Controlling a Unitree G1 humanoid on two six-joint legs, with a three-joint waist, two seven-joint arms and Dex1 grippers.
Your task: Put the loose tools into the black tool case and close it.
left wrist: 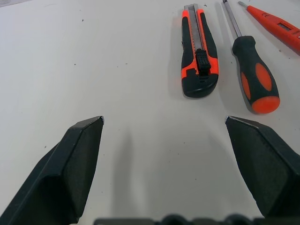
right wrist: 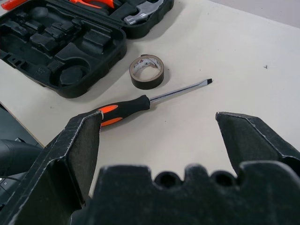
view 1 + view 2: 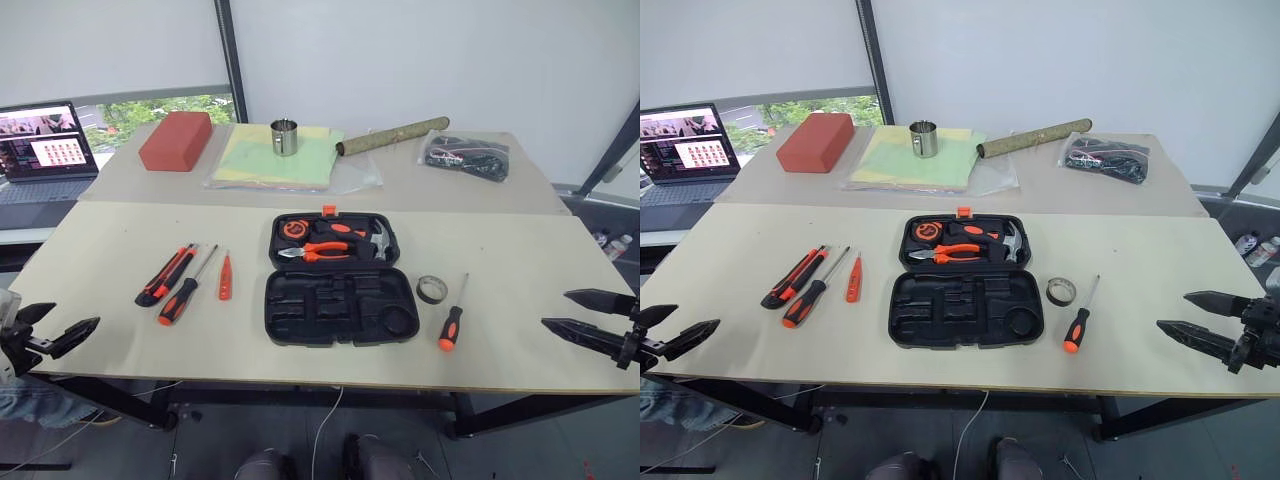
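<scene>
Head view: beige table [image 3: 120,330], white walls [image 3: 420,50].

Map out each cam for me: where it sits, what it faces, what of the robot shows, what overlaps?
Head stereo pair: on the head, facing forward and down at the table with the open black tool case; left gripper and right gripper at the edges.
Left wrist: along its open fingers at the utility knife.
Right wrist: along its open fingers at the screwdriver and tape ring.
Shared: wrist-view tools also lie in the head views.
</scene>
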